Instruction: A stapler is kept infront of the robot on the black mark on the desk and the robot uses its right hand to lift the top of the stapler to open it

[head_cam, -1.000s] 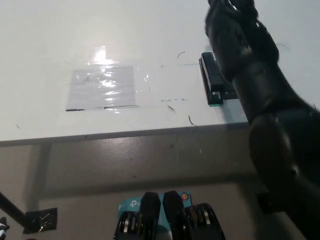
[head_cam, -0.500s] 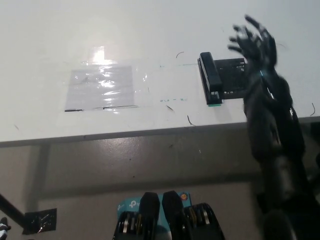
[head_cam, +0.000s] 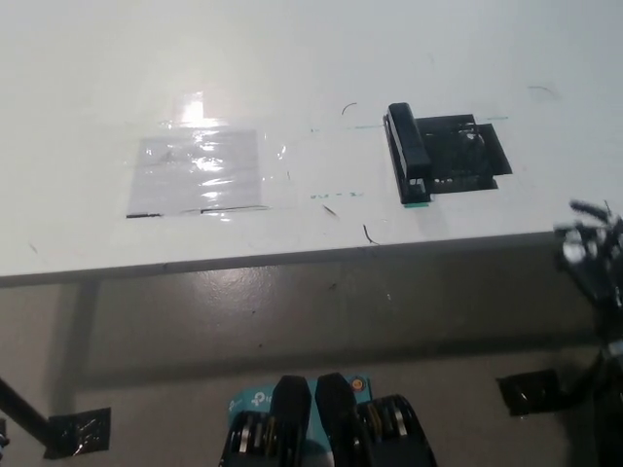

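Stapler: you see the stapler (head_cam: 410, 156) lying on the black mark (head_cam: 467, 156), white tabletop (head_cam: 292, 78).
Right hand: your right hand (head_cam: 592, 255) hangs blurred off the tabletop's edge, fingers spread, holding nothing.

Black stapler (head_cam: 410, 154) lies closed on left edge of black mark (head_cam: 465, 156) on white tabletop (head_cam: 292, 58). Right hand (head_cam: 592, 261) blurred at right edge, off tabletop, well apart from stapler. Shiny taped sheet (head_cam: 199, 172) at left.
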